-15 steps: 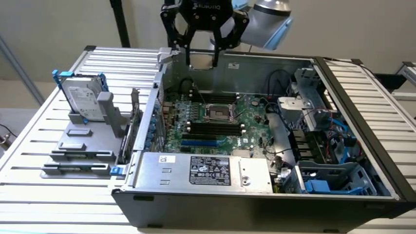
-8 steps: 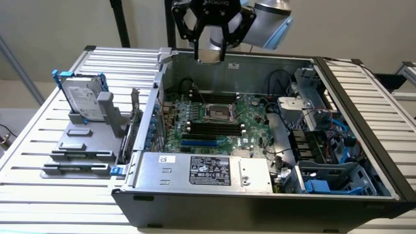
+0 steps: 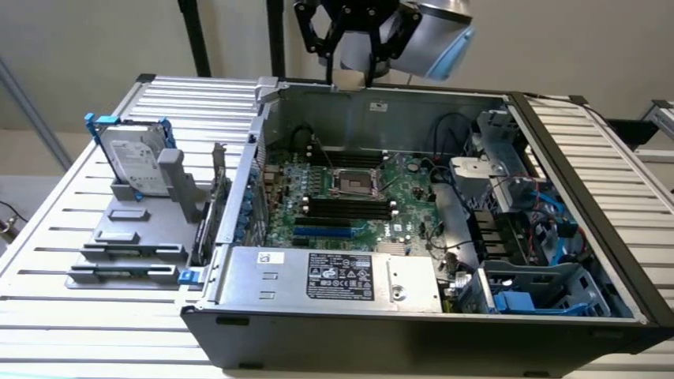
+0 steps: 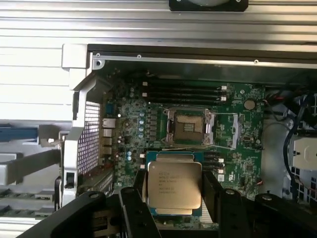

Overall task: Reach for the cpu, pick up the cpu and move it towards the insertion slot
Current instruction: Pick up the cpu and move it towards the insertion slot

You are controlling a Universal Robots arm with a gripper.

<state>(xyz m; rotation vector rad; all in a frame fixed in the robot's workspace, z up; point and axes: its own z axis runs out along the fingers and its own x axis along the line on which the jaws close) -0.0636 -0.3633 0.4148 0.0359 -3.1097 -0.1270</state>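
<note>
High above the far edge of the open computer case [image 3: 421, 332], the fingers [image 4: 210, 191] hold the cpu [image 4: 174, 185] by two sides. Picking up is done. The insertion slot [image 4: 189, 127] waits open on the motherboard [image 4: 237, 148] below, not reached yet.

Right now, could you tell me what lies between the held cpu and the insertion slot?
In the wrist view, a partly hidden bank of black memory slots and the socket's thin metal lever lie between the cpu, held in the tool, and the insertion slot.
</note>
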